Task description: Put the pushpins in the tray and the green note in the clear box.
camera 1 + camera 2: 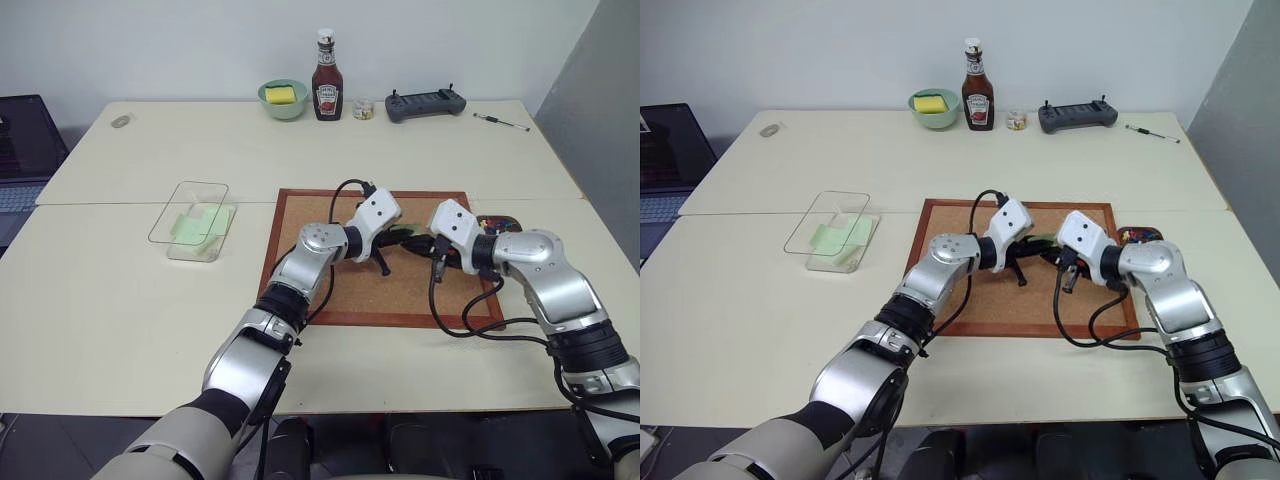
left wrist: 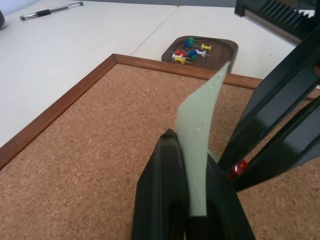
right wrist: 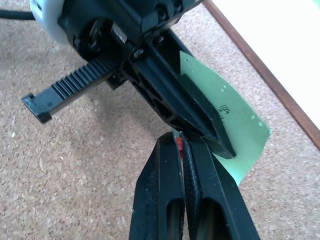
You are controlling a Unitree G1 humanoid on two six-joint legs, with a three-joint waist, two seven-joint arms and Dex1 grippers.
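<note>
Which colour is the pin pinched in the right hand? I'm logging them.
Red: the pin between the right hand fingers, best in the right wrist view.

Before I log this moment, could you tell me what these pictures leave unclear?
- Writing on the note: right wrist view, too small, partly under the left claw.
- Red pin: its tip sits hidden between the right claw's fingers.
- Tray: head views, mostly behind the right arm.

The room is bright, with soft light from above. The desk (image 1: 150, 300) has only faint shadows. Up close, the left end effector (image 2: 192, 200) looks a little blurry.
</note>
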